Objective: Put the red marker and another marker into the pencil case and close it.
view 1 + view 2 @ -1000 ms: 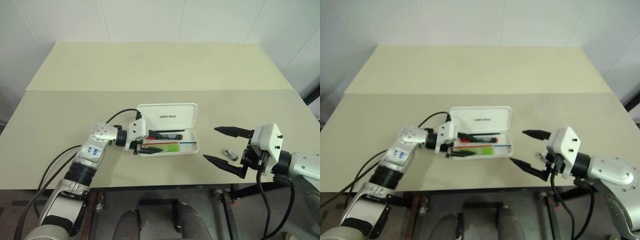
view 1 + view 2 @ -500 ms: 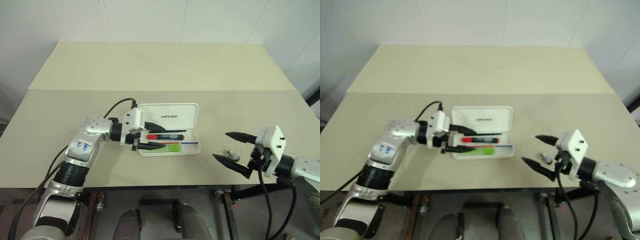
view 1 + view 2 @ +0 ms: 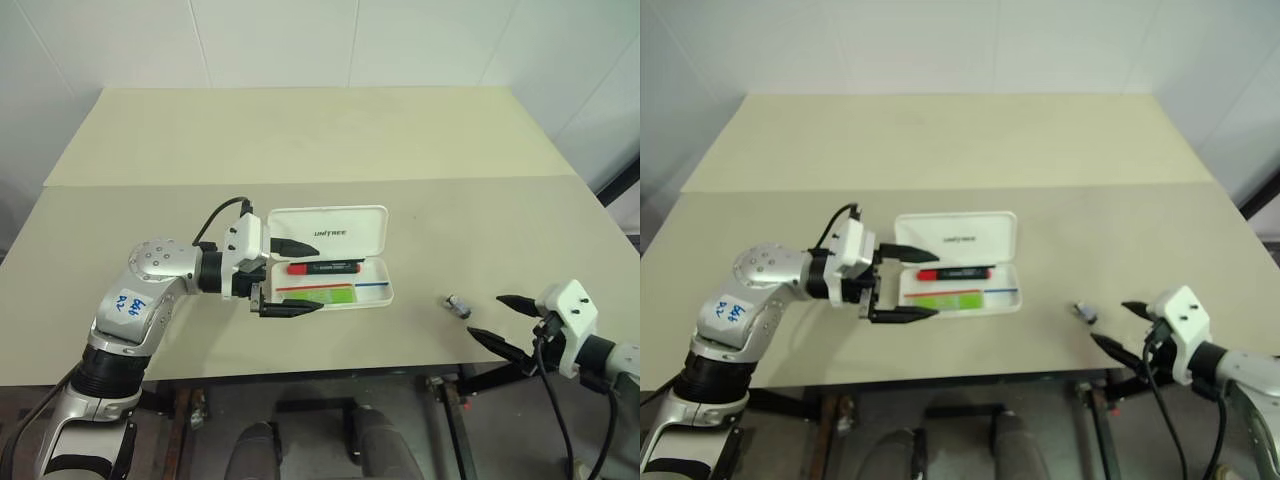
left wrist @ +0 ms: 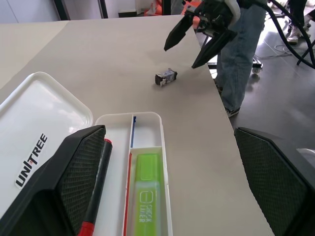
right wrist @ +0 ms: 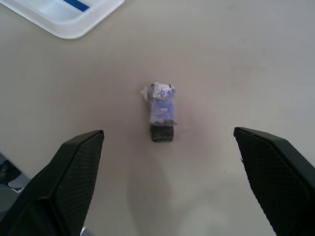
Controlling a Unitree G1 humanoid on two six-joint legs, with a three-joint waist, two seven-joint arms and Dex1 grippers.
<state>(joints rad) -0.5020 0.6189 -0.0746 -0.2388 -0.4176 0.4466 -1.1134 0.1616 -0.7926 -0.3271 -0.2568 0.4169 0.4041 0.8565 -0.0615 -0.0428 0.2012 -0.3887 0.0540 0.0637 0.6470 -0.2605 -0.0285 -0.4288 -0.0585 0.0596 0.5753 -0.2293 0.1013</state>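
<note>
The white pencil case [image 3: 372, 273] lies open at the table's middle, its lid [image 3: 362, 222] with dark lettering flat behind the tray. The red marker [image 3: 326, 268] rests in the tray's back half and the light-green marker [image 3: 327, 294] in its front half, also seen as red marker [image 4: 96, 183] and green marker [image 4: 148, 195]. My left gripper [image 3: 319, 273] hangs open at the case's left end, fingers wide apart above the tray, holding nothing. My right gripper [image 3: 486, 315] is open near the table's front right edge, empty.
A small dark and bluish object [image 3: 459, 305] lies on the table between the case and my right gripper, shown close in the right wrist view [image 5: 161, 114]. A person's legs [image 4: 238, 59] stand beyond the table edge. The table's far half is bare.
My left gripper opened wide and drew up and back from the tray, leaving the green marker lying in it. My right gripper moved right and down toward the front edge.
</note>
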